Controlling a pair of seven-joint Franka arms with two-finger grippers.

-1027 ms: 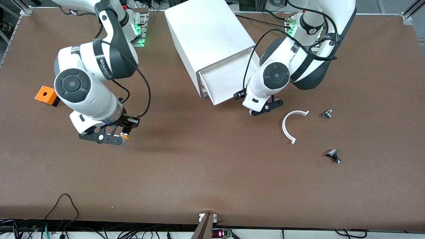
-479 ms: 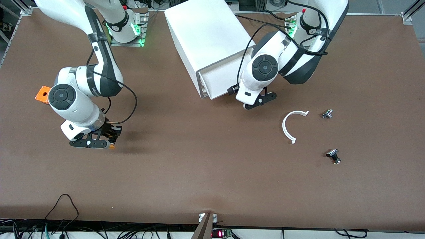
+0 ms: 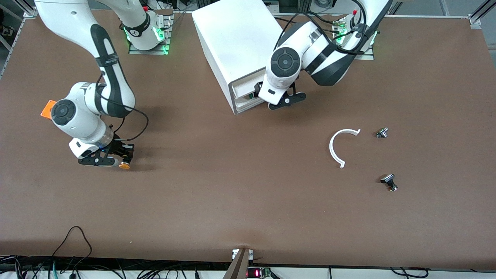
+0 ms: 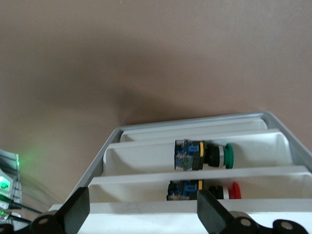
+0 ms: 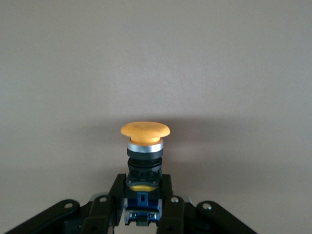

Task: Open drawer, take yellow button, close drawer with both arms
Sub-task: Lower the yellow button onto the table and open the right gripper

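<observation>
My right gripper (image 3: pixel 116 159) is shut on the black and blue body of the button (image 3: pixel 124 166), low over the table toward the right arm's end. In the right wrist view the button's (image 5: pixel 145 146) orange-yellow cap points away from the gripper (image 5: pixel 143 195). My left gripper (image 3: pixel 286 100) is open at the front of the white cabinet (image 3: pixel 240 38), against the drawer (image 3: pixel 245 88), which is pushed most of the way in. In the left wrist view the drawer's front edge (image 4: pixel 146 209) lies between the spread fingers (image 4: pixel 78 214). The two lower trays hold a green-capped button (image 4: pixel 204 155) and a red-capped button (image 4: pixel 204 190).
An orange box (image 3: pixel 48 108) sits partly hidden by the right arm. A white C-shaped ring (image 3: pixel 337 149) and two small dark parts (image 3: pixel 382 133) (image 3: pixel 389 182) lie toward the left arm's end of the table.
The left gripper has moved toward the cabinet and the drawer has slid in. The right gripper has carried the button toward the right arm's end and lower.
</observation>
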